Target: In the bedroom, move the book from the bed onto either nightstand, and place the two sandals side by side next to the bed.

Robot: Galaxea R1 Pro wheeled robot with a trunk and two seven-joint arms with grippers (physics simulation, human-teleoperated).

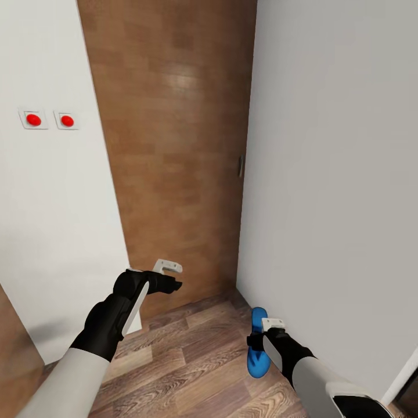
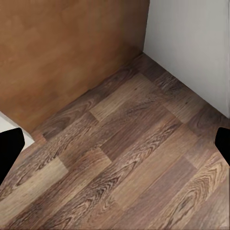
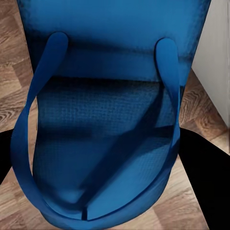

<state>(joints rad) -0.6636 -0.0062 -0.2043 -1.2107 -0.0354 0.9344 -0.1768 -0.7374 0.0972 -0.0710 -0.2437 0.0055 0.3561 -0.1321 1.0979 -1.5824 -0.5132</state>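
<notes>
One bright blue sandal (image 1: 257, 361) hangs low at the right, just above the wood floor, with my right gripper (image 1: 262, 339) shut on it. The right wrist view looks down on its sole and thin toe straps (image 3: 110, 124), with a black finger (image 3: 206, 172) on either side. My left gripper (image 1: 169, 276) is held out in front of a wooden door, open and with nothing in it; its dark fingertips (image 2: 9, 148) stand far apart over bare planks. The other sandal, the book, the bed and the nightstands are out of view.
A brown wooden door (image 1: 174, 145) stands shut straight ahead, its handle (image 1: 240, 166) at the right edge. White walls (image 1: 337, 174) close in on both sides. Two red wall buttons (image 1: 33, 119) sit on the left wall. Wood-plank floor (image 2: 124, 158) lies below.
</notes>
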